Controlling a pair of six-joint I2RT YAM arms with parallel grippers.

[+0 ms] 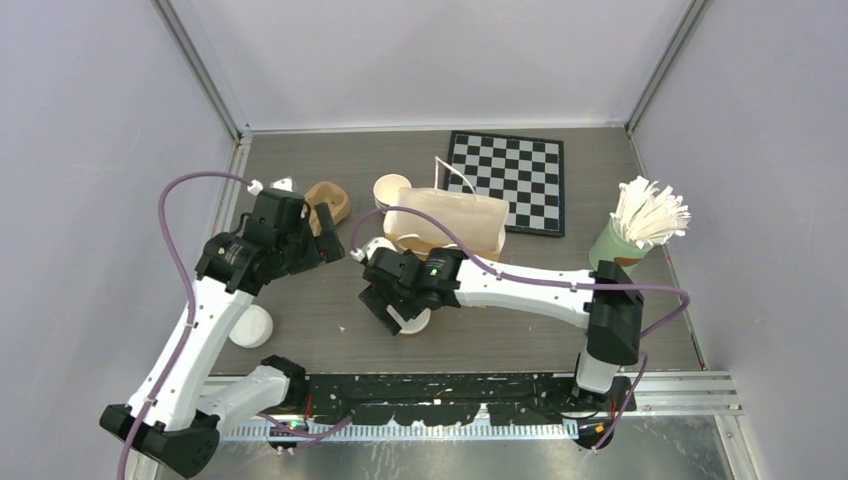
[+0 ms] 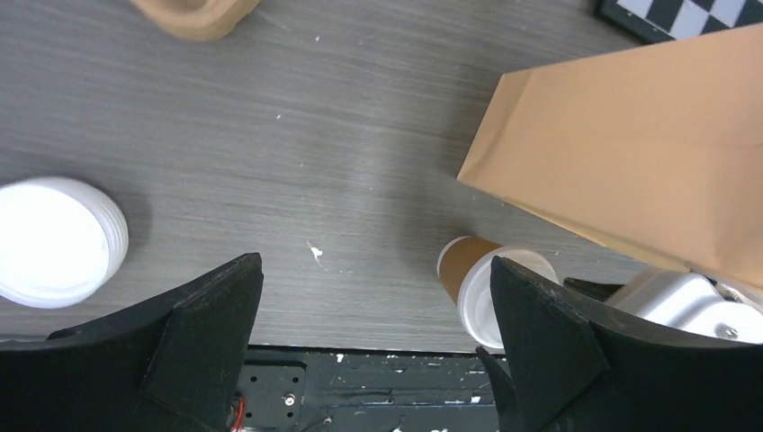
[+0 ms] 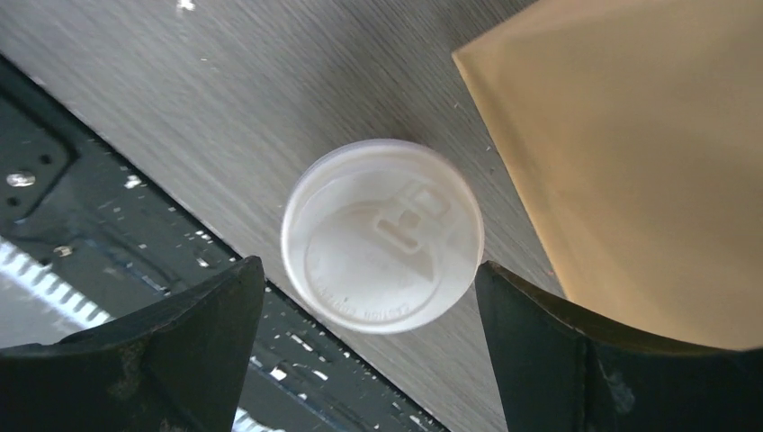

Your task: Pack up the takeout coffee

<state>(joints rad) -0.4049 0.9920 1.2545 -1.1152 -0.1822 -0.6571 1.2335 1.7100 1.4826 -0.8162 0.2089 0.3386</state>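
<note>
The takeout coffee (image 3: 382,236), a tan cup with a white lid, stands upright on the table near its front edge, beside the brown paper bag (image 1: 450,222). My right gripper (image 3: 369,337) hovers over it, open, one jaw on each side of the lid and not touching it. In the top view the cup (image 1: 413,323) is mostly hidden under the right gripper (image 1: 392,312). The left wrist view shows the cup (image 2: 470,268) next to the bag (image 2: 630,171). My left gripper (image 2: 373,333) is open and empty, left of the bag in the top view (image 1: 335,248).
A stack of white lids (image 1: 250,325) lies at the front left. A stack of lidless tan cups (image 1: 392,190) stands behind the bag, and a brown moulded holder (image 1: 328,200) is to the left of the bag. A chessboard (image 1: 508,180) and a green cup of white sticks (image 1: 640,225) are at the right.
</note>
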